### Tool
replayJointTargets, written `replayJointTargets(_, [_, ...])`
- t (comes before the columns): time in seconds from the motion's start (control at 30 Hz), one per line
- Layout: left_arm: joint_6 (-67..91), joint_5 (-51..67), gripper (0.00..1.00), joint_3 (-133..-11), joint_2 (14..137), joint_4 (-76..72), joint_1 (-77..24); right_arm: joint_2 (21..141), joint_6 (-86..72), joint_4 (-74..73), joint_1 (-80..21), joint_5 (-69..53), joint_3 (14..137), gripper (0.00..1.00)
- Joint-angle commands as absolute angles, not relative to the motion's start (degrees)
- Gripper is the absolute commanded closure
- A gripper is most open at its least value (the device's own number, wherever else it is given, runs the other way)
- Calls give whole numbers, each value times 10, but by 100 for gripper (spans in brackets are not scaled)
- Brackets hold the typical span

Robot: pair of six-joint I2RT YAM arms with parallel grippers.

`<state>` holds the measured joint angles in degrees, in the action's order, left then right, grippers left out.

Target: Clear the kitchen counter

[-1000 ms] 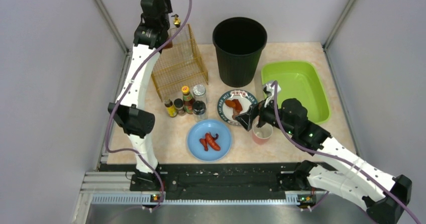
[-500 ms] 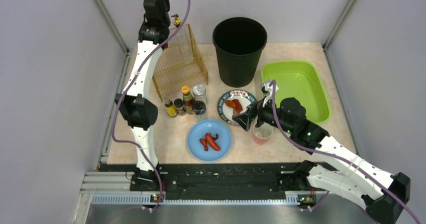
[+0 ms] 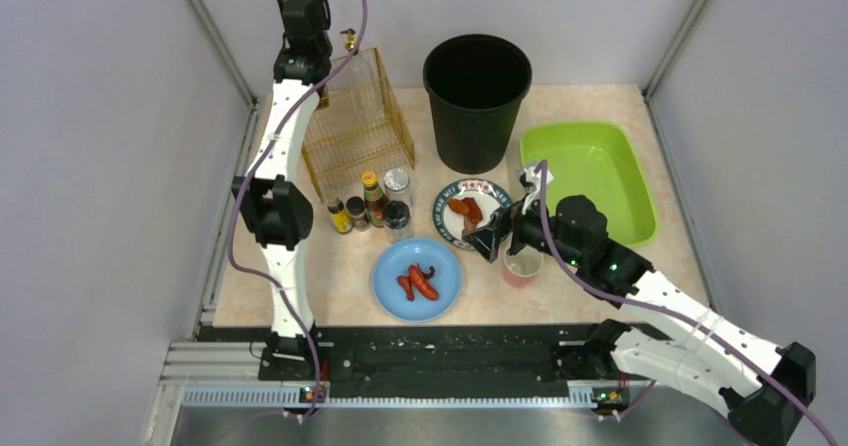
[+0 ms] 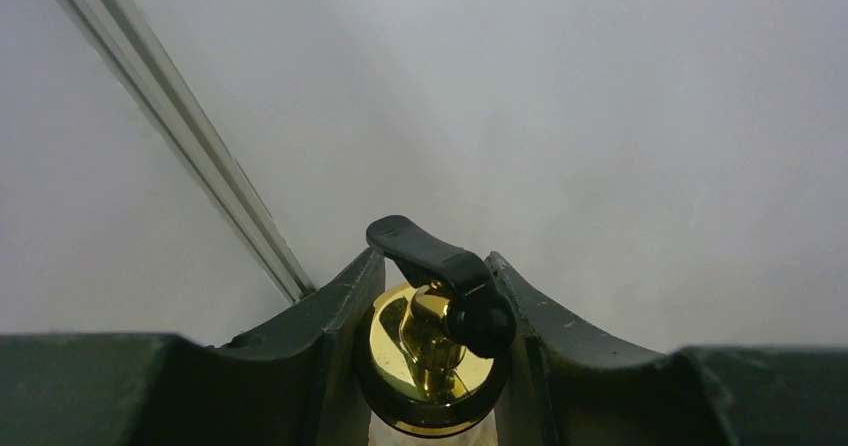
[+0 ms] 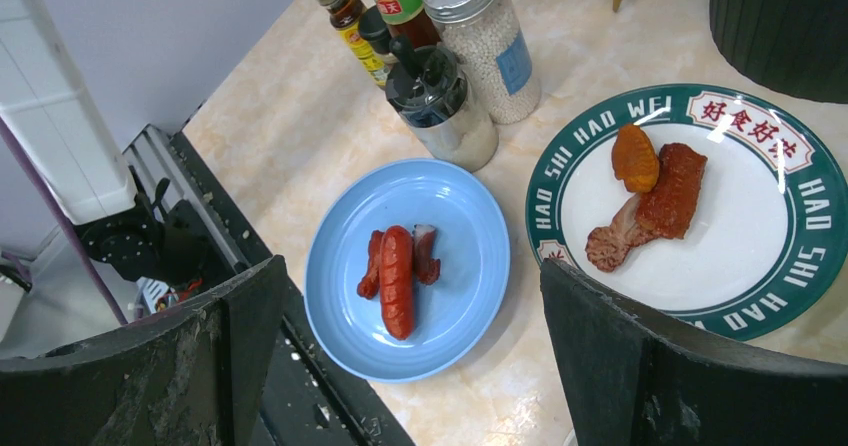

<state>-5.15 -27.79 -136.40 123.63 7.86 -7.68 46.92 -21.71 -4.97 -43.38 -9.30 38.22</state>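
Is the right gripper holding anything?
No, the right gripper is wide open with nothing between its fingers, and the edge of the green-rimmed plate lies on the counter below it.

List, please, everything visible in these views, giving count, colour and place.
kitchen counter: one, beige-pink marbled, beneath everything.
bin: one, black, back centre.
tray: one, lime green, back right.
wire basket: one, gold, back left.
condiment bottles and jars: five, mixed colours, before the basket.
green-rimmed plate: one, white centre, mid-counter.
food pieces: three, red-brown, on that plate.
blue plate: one, blue, near centre.
sausages: three, red, on the blue plate.
cup: one, pink, right of the blue plate.
gold-capped bottle: one, black lever, aloft back left.
rail strip: one, black, near edge.
left gripper: one, black, shut on the gold-capped bottle.
right gripper: one, black, open above the green-rimmed plate's edge.
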Motion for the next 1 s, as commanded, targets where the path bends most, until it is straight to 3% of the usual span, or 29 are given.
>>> replayJointTargets(0.0, [-35, -269, 100, -1388, 1233, 33, -76, 457, -223, -24, -436, -93, 378, 5])
replayJointTargets(0.8, [91, -270, 99, -1207, 1171, 57, -77, 438, -234, -31, -436, -89, 370, 5])
replayJointTargets(0.87, [93, -269, 85, -1189, 1159, 56, -77, 442, -233, -31, -436, -88, 369, 5])
replayJointTargets(0.97, [94, -267, 53, -1139, 1131, 39, -77, 447, -234, -31, -436, -88, 371, 5])
